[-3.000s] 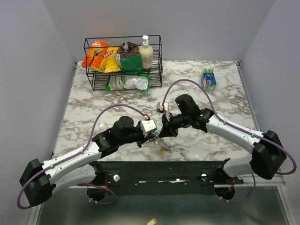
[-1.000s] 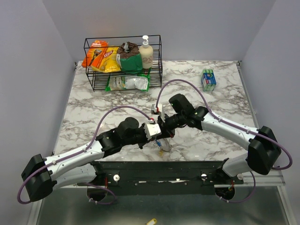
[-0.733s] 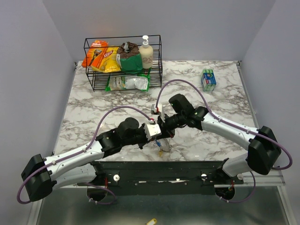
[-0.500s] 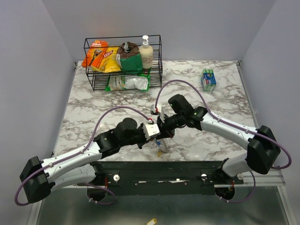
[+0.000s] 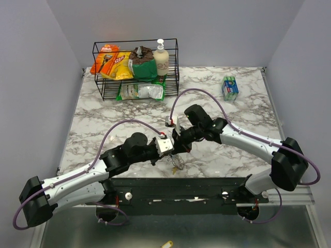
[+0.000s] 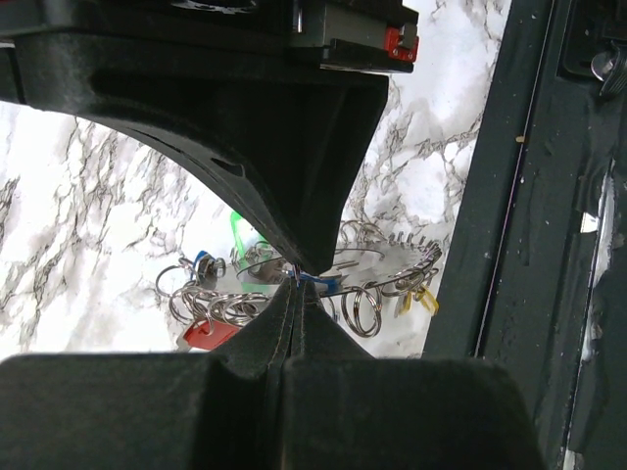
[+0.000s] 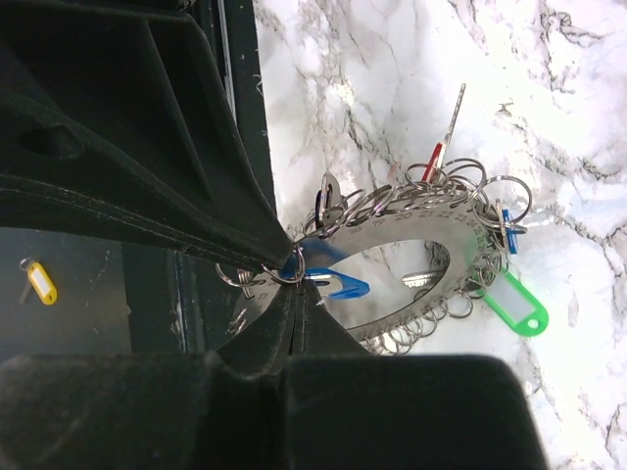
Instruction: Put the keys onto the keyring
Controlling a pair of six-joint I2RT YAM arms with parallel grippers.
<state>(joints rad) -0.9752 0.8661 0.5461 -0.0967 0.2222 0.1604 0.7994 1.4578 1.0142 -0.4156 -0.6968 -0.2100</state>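
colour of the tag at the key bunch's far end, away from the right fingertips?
Green tag; clearest in the right wrist view.

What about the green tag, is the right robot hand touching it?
Apart. The right wrist view shows the green tag at the far side of the keyring, well away from the right gripper, whose shut fingertips meet by a blue tag.

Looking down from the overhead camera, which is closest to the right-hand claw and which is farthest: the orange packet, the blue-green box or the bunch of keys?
From the right gripper:
1. The bunch of keys, just below it in the picture.
2. The blue-green box, back right.
3. The orange packet, back left, on the top shelf of the wire rack.
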